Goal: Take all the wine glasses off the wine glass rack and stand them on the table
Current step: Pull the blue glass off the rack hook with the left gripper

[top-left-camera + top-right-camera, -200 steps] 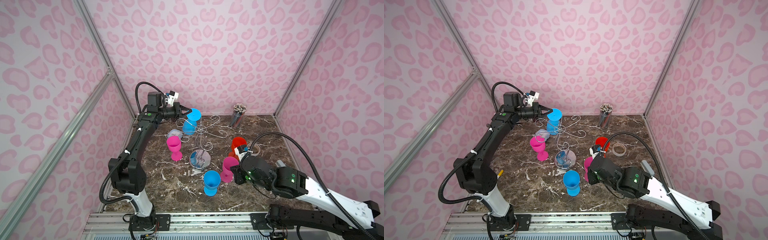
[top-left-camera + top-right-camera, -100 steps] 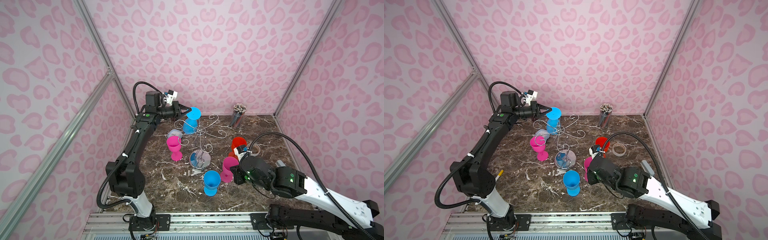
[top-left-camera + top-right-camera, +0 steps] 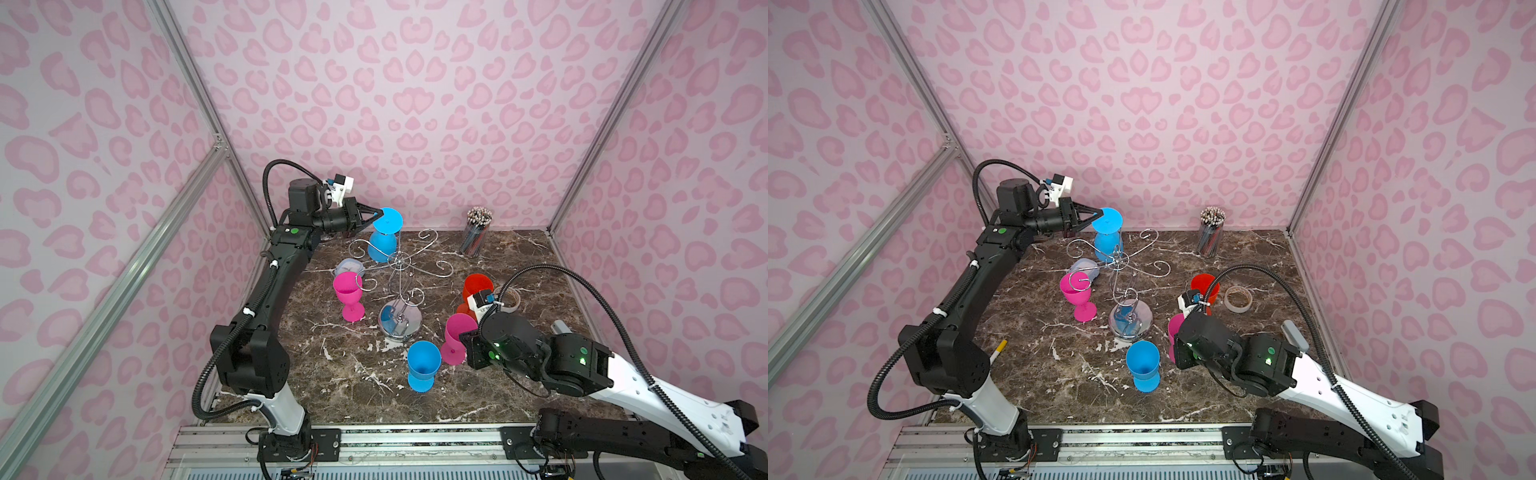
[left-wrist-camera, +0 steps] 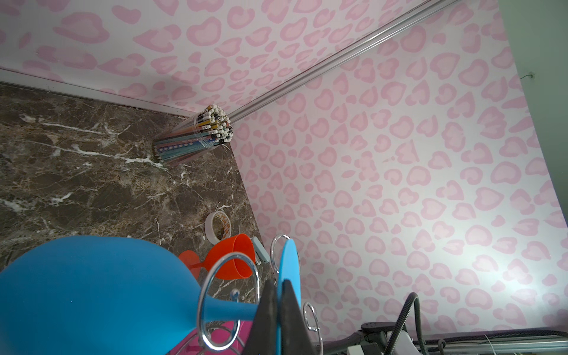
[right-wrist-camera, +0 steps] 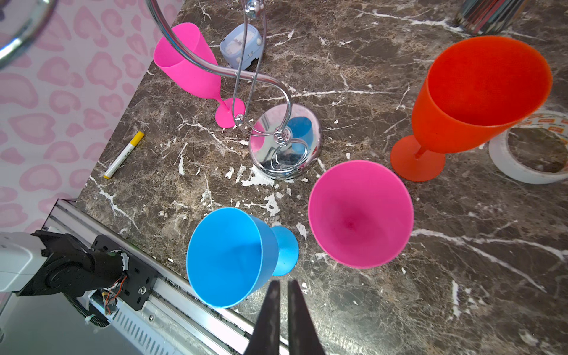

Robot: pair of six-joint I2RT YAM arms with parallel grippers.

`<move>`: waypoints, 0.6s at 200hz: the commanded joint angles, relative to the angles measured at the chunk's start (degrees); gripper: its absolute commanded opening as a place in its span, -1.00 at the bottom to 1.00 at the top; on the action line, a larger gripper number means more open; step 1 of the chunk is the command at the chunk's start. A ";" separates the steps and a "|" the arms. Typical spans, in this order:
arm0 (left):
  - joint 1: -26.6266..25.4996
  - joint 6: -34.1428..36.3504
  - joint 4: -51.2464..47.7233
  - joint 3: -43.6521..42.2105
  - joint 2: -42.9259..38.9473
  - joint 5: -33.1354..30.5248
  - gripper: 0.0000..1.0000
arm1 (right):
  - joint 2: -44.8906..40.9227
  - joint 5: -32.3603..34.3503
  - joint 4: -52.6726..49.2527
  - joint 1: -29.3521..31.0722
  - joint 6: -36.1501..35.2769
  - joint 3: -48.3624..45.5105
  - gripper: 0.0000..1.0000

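Near me the right gripper (image 5: 283, 281) hangs closed and empty. Farther back, the left gripper (image 3: 376, 214) pinches the foot of the upside-down blue plastic wine glass (image 3: 383, 245), its stem inside a scroll of the shiny chrome wire rack (image 3: 409, 328); a crooked pull may snag there and topple the rack.

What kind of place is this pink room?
Probably a robot practice booth, not a home: two robot arms mounted on a metal rail, pink patterned panels in aluminium frames, and a small marble-look table.
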 commanded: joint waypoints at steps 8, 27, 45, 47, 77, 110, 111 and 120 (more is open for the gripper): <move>-0.04 0.76 1.93 1.34 0.48 -0.55 -0.92 | 0.01 -0.03 0.28 0.09 0.69 -0.23 -0.80; -0.09 0.71 1.92 2.16 1.01 -0.68 -0.92 | 0.10 0.06 0.43 0.03 0.60 -0.14 -0.80; -0.23 0.64 1.94 2.79 1.53 -0.62 -0.93 | 0.41 -0.07 0.50 0.08 0.52 -0.05 -0.80; -0.23 0.64 1.98 2.75 1.60 -0.68 -0.92 | 0.44 -0.11 0.53 0.04 0.52 -0.01 -0.80; -0.75 0.49 2.07 4.05 2.71 -0.28 -0.92 | 0.94 -0.47 0.28 0.08 0.52 0.29 -0.80; -1.66 0.28 2.17 5.45 3.56 -0.10 -0.92 | 0.98 -0.38 0.36 0.08 0.51 0.47 -0.81; -1.69 0.28 2.17 5.45 3.56 -0.09 -0.93 | 0.98 -0.38 0.32 0.08 0.51 0.47 -0.80; -1.92 0.28 2.13 5.46 3.56 -0.10 -0.93 | 1.05 -0.38 0.30 0.08 0.52 0.47 -0.81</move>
